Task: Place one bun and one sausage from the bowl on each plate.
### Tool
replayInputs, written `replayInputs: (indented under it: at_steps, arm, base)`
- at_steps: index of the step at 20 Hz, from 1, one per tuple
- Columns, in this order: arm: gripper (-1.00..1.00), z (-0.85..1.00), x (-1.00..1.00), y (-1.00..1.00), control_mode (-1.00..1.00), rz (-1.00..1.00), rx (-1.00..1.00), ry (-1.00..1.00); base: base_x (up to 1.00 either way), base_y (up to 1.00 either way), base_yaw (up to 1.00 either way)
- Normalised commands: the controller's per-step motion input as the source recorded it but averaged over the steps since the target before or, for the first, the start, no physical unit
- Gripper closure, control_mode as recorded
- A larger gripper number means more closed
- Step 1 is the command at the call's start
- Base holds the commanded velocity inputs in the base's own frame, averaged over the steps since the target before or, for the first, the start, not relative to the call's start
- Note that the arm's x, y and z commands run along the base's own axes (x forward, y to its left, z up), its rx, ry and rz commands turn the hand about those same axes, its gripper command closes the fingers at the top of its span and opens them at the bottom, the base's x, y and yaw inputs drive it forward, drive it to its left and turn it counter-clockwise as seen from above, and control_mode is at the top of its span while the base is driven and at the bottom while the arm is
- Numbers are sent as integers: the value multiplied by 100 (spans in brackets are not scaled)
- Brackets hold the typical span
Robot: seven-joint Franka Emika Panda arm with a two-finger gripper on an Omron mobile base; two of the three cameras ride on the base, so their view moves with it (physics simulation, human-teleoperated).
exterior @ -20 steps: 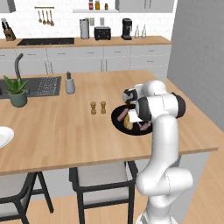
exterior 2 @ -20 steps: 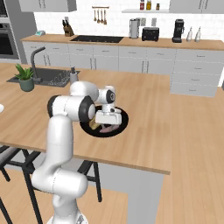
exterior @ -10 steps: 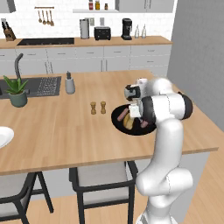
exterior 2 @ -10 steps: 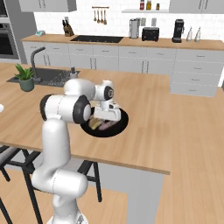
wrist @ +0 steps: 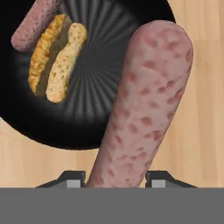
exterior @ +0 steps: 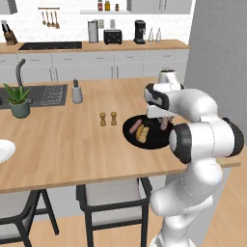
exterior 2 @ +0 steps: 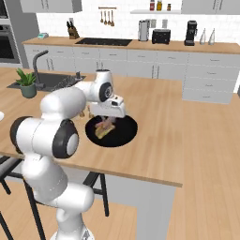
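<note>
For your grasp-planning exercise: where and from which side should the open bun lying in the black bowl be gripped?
Grip the bun across its narrow width near the middle, coming from above. It lies flat and elongated in the bowl, its long sides exposed, though a sausage sits close at one end. The end effector already holds another sausage.

I see a pink sausage (wrist: 146,105) mottled with darker red spots, a black bowl (wrist: 105,113) with fine radial ribbing, golden-brown and tan buns (wrist: 57,61) inside it, a second pink speckled sausage (wrist: 33,24), light wood-grain counter (exterior: 62,149), white plate (exterior: 4,150) at its left edge.
</note>
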Motion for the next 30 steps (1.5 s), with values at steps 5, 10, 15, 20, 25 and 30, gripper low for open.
replayInputs:
  at_steps: [5,10,15,20,25,30]
  arm:
    - [100,77,-100,11,-100,18,15,-43]
    - [100,12,-88,7,-100,1,3,-1]
    - [100,7,-25,20,-100,0,-6,18]
    - [100,0,-2,5,-100,0,-2,17]
    - [100,-2,-7,6,-100,0,0,0]
    - [100,-1,-8,9,100,0,0,0]
  base:
    - [0,0,0]
    - [0,0,0]
    - [0,0,0]
    - [0,0,0]
    - [0,0,0]
    - [-45,65,0]
